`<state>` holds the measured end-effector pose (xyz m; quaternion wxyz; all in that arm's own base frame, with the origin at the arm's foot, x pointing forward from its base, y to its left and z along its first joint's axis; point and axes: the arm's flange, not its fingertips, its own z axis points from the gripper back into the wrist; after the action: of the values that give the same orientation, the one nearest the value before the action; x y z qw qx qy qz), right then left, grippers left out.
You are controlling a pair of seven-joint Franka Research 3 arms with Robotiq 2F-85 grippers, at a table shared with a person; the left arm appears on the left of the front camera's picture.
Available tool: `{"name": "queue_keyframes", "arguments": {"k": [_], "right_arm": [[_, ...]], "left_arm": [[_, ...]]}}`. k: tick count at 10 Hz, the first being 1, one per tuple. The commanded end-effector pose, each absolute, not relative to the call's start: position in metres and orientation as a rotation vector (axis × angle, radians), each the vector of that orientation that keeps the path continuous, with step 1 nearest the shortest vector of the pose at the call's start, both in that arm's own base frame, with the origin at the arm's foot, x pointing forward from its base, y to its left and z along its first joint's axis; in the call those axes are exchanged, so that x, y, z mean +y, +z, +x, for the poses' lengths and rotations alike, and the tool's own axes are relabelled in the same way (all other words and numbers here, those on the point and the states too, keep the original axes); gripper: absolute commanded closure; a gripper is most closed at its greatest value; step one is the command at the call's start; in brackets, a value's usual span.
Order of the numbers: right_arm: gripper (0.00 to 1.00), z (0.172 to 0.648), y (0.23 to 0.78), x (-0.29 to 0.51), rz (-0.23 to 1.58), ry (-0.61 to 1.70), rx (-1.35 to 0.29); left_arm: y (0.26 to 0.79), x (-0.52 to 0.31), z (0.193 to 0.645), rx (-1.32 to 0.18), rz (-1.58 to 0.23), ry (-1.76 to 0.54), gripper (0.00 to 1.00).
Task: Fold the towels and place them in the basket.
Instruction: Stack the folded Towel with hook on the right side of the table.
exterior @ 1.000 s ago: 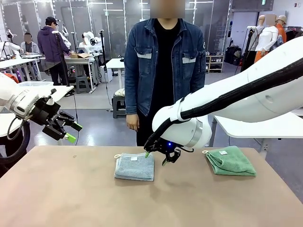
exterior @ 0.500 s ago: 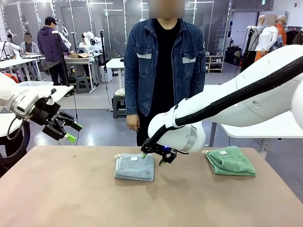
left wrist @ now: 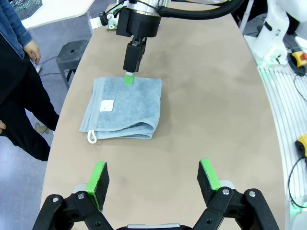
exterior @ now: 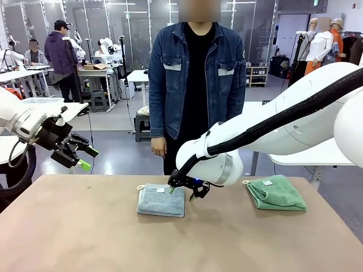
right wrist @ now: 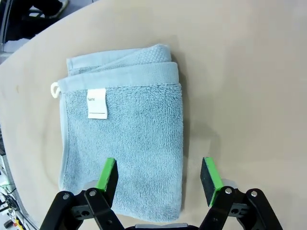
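A pale blue-grey towel [exterior: 161,199] lies folded at mid table, its white label up [right wrist: 97,103]. My right gripper [exterior: 181,194] hovers open just over its right edge; in the right wrist view the gripper [right wrist: 159,162] straddles that edge, one finger over the cloth [right wrist: 124,143] and the other over bare table. The mint green towel [exterior: 277,192] lies folded at the right. My left gripper [exterior: 89,159] hangs open in the air above the table's left part, nothing in it [left wrist: 152,165]. A corner of dark wire mesh, probably the basket [left wrist: 21,4], sits on a white side table.
A person in a denim jacket [exterior: 195,73] stands at the far side of the table [exterior: 85,238], hands down. The right arm [exterior: 283,124] reaches in across the right half. A white side table [exterior: 317,153] stands behind on the right.
My right gripper has slid left and slightly down, still over the blue-grey towel's right edge. The left arm and both towels have not moved.
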<state>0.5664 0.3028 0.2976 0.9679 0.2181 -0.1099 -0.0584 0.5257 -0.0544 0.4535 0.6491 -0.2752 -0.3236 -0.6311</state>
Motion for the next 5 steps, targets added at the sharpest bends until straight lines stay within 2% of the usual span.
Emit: {"name": "queue_keyframes", "arguments": {"k": [1, 4, 5], "right_arm": [[0.13, 0.5733, 0.2925, 0.3043, 0.428, -0.105, -0.211], [0.13, 0.5744, 0.2879, 0.3069, 0.439, -0.092, -0.193], [0.33, 0.5751, 0.2871, 0.3073, 0.43, -0.093, -0.184]], "left_arm": [[0.4556, -0.0542, 0.525, -0.74, -0.624, -1.435, 0.06], [0.4556, -0.0542, 0.525, -0.74, -0.624, -1.435, 0.06], [0.4556, -0.0542, 0.525, -0.74, -0.624, -1.435, 0.06]]}}
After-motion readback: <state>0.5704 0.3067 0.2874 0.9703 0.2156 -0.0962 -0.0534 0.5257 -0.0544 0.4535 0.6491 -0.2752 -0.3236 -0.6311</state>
